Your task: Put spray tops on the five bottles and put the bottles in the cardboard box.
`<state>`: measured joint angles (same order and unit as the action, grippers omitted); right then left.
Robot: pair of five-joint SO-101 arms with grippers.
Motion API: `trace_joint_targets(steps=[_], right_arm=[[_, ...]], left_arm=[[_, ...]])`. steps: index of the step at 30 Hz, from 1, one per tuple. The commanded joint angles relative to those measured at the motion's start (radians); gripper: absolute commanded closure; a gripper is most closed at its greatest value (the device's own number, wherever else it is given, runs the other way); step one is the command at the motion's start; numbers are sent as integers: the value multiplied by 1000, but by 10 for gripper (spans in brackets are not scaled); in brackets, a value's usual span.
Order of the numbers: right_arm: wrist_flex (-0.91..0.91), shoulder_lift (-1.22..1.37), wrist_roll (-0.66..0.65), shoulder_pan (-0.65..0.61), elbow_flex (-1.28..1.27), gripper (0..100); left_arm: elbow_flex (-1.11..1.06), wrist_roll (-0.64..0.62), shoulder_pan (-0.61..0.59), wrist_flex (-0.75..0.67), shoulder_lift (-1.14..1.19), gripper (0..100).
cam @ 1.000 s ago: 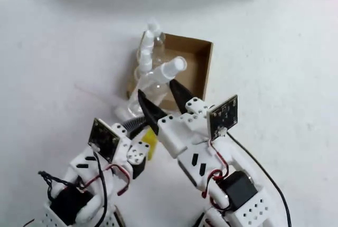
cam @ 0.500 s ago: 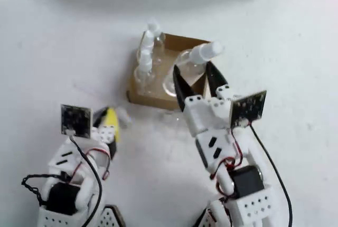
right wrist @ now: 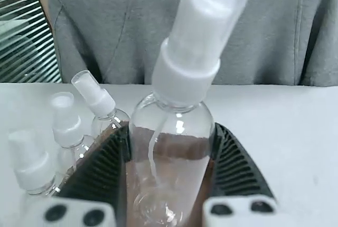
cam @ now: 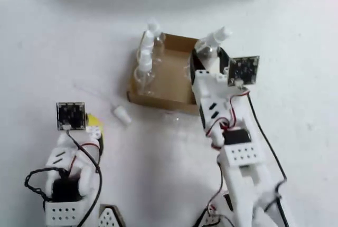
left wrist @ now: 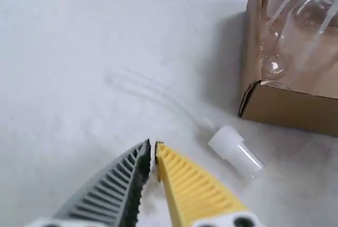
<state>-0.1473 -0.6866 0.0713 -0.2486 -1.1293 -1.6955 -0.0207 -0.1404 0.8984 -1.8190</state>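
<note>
My right gripper is shut on a clear bottle that has a white spray top, and holds it tilted over the far right corner of the cardboard box. In the right wrist view the bottle sits between the black fingers. Three capped bottles stand along the box's left side. A loose white spray top with its thin tube lies on the table in front of the box's left corner. My left gripper is shut and holds nothing, near the spray top.
The white table lies open to the left and right of the box. A grey upholstered backrest runs behind the table's far edge. The box wall stands close beyond the loose spray top.
My right gripper has carried the bottle from in front of the box to over its far right corner. The left arm has drawn back to the near left, and the spray top now lies free.
</note>
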Motion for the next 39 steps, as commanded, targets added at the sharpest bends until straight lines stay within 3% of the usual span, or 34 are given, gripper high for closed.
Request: trace_joint_targets(steps=[1, 5, 10, 23, 34, 39], right_arm=[[-45, 107, -14, 16, 137, 984], [-45, 249, -6, 24, 250, 983], [-45, 392, -12, 27, 359, 983], [-54, 636, -14, 27, 542, 983], [-311, 831, -20, 38, 552, 983], [-390, 903, -133, 38, 552, 983]], left_arm=[[3, 11, -12, -9, -8, 980], [3, 12, -12, 8, -8, 980], [3, 109, -12, 9, -8, 980], [3, 123, -12, 29, -8, 980], [3, 123, -12, 29, -8, 980], [3, 123, -12, 26, -8, 980]])
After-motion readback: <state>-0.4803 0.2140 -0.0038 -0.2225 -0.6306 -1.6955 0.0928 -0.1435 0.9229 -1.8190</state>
